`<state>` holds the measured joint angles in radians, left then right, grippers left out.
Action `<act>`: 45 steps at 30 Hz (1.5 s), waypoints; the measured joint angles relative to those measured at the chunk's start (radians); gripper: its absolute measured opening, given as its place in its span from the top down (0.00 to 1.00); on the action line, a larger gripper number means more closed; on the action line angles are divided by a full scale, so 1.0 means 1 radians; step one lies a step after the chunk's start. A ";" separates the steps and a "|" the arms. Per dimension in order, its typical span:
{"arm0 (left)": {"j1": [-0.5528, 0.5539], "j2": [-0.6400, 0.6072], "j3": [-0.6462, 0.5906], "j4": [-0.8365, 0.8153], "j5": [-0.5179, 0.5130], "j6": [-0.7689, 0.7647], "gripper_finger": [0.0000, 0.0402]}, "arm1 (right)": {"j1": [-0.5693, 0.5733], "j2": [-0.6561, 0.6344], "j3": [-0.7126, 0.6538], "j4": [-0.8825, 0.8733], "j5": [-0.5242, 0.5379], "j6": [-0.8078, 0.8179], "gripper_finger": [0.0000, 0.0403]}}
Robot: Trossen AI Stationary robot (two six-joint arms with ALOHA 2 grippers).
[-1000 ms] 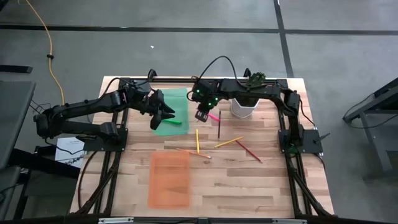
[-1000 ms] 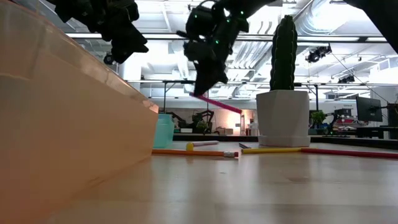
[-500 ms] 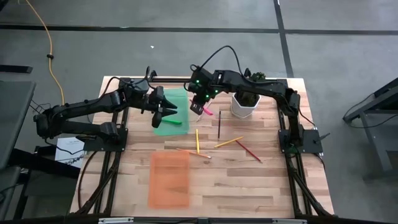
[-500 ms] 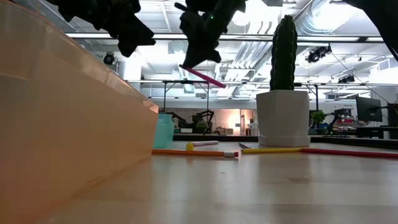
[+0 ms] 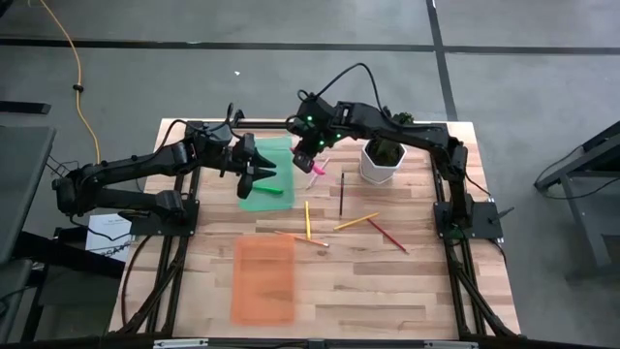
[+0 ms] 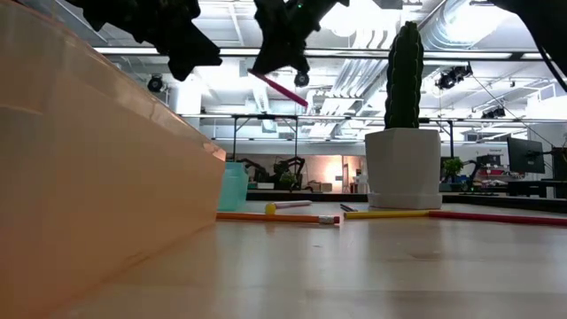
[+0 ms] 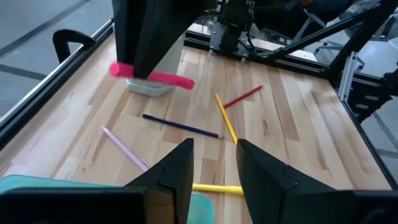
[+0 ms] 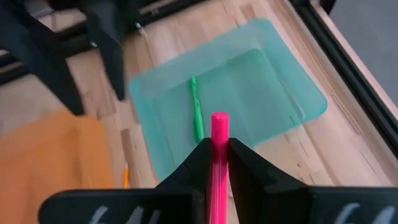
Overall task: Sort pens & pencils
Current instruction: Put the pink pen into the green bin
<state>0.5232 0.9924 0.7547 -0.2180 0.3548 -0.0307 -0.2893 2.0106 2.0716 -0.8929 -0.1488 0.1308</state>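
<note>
Right pincer (image 5: pixel 308 161) clamped on the magenta pen (image 8: pixel 218 163), held in the air above the desk (image 5: pixel 387 291) just beside the green tray (image 5: pixel 276 155); pen tilted in the low view (image 6: pixel 279 89), its far end pointing toward the tray in the right wrist view. Inside the tray, 1 green pen (image 8: pixel 196 117) lying flat. Left pincer (image 5: pixel 260 174) hovering over the tray's near edge, fingers (image 7: pixel 173 171) apart, gripping nothing. On the desk near the white cactus pot (image 5: pixel 380 167): pale pink pen (image 7: pixel 124 148), yellow pen (image 7: pixel 216 187), dark pencil (image 5: pixel 341 194), yellow-orange pencil (image 5: pixel 356 221), red pencil (image 5: pixel 387 236), orange pencil (image 5: pixel 307 219). Orange tray (image 5: pixel 263 280) nearer the front edge, well apart from both pincers.
</note>
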 joint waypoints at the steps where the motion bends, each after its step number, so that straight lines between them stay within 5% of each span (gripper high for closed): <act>1: 0.000 0.000 0.000 0.000 -0.005 0.000 0.72 | 0.000 0.000 0.009 0.002 -0.007 0.000 0.93; 19: 0.000 0.000 0.000 0.143 -0.048 -0.011 0.72 | 0.018 0.000 0.132 0.070 -0.096 -0.008 0.93; 45: 0.000 0.000 0.000 0.295 -0.052 -0.075 0.72 | 0.048 0.000 0.136 0.198 -0.143 0.000 0.93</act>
<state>0.5236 0.9920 0.7547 0.0767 0.3033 -0.1059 -0.2412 2.0106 2.2074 -0.6952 -0.2916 0.1307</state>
